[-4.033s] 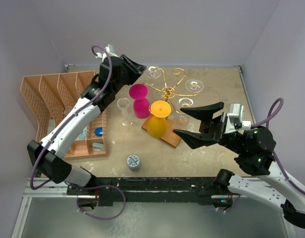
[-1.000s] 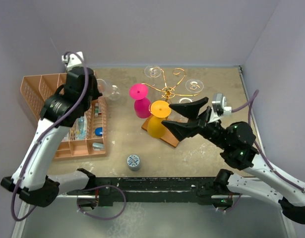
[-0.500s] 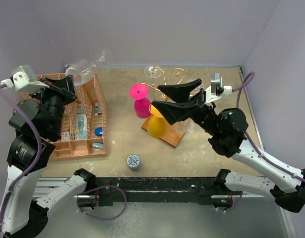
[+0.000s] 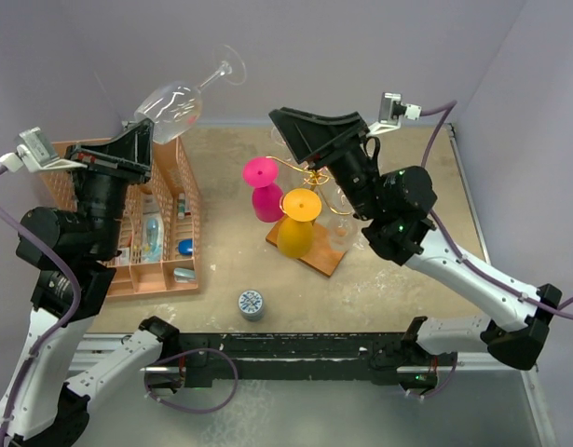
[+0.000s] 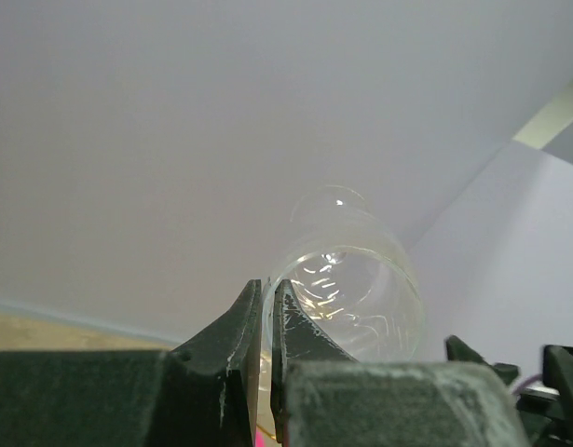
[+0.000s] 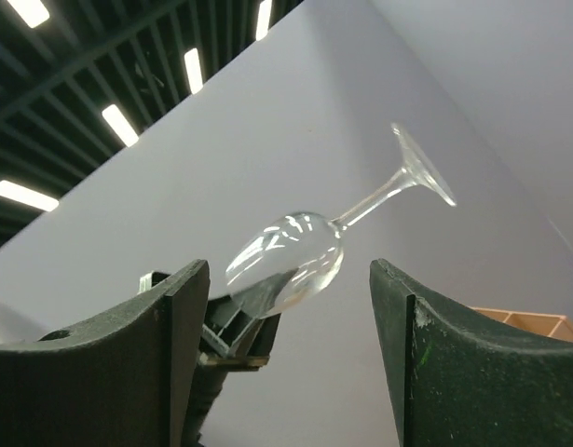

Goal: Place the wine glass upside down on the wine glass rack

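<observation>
Desk: tan, speckled and scuffed, with a dark rail along the near edge.
Room: pale lilac walls on three sides; the right wrist view shows strip lights in a dark ceiling.
Wine glass rack: gold wire on a brown base at mid-desk, partly hidden under the right arm, with a pink glass and a yellow glass hanging foot-up on it.
Orange basket: at the left edge of the desk.
Wine glass: in the air above the basket's back corner, tilted, foot toward the upper right.
Left tool: pinched together on the bowl's rim.
Right tool: fingers wide apart, holding nothing, aimed at the glass.
Change over the last second: the glass has risen from beside the basket, and the right arm has swung left across the rack.
</observation>
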Motion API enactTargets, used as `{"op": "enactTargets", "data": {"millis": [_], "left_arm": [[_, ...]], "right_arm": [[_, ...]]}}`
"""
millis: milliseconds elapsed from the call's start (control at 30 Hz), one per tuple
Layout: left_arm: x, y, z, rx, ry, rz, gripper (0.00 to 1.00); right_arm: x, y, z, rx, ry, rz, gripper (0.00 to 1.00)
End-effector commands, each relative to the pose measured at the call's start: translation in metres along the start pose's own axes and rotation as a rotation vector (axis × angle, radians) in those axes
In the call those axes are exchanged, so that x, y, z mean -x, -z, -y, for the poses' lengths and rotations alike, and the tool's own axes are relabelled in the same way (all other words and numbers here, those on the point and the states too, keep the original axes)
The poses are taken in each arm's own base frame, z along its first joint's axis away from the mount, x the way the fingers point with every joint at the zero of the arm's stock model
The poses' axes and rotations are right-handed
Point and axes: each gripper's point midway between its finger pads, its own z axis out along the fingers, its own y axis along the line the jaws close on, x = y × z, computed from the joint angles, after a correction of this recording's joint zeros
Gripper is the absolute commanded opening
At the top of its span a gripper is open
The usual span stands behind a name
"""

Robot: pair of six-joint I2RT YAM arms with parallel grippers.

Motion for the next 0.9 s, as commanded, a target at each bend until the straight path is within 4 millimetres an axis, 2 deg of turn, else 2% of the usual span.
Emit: {"op": "enactTargets", "data": {"millis": [0,67,200,400,667,867], "left_arm": [[0.035,0.005,0.054,-0.245,0.134,0.107,0.00],[0.035,0.006,0.062,-0.288,0.158,0.104,0.00],[0.034,0.007,0.071,-0.329,0.190,0.094,0.00],[0.030,0.005,0.076,-0.356,0.206,0.079,0.00],[0.021,-0.005,0.084,-0.384,0.213,0.046,0.00],[0.020,-0.003,0.083,-0.390,0.221,0.048,0.00]], "right_arm": [[0.028,-0.015,-0.001,-0.060,-0.160,0.136,0.72],[0.028,-0.018,0.003,-0.067,-0.198,0.163,0.73],[0.028,-0.027,-0.007,-0.005,-0.229,0.176,0.73],[0.023,-0.047,-0.018,0.045,-0.267,0.157,0.70],[0.021,-0.064,-0.030,0.115,-0.300,0.164,0.65],[0.016,-0.075,-0.024,0.082,-0.312,0.154,0.58]]}}
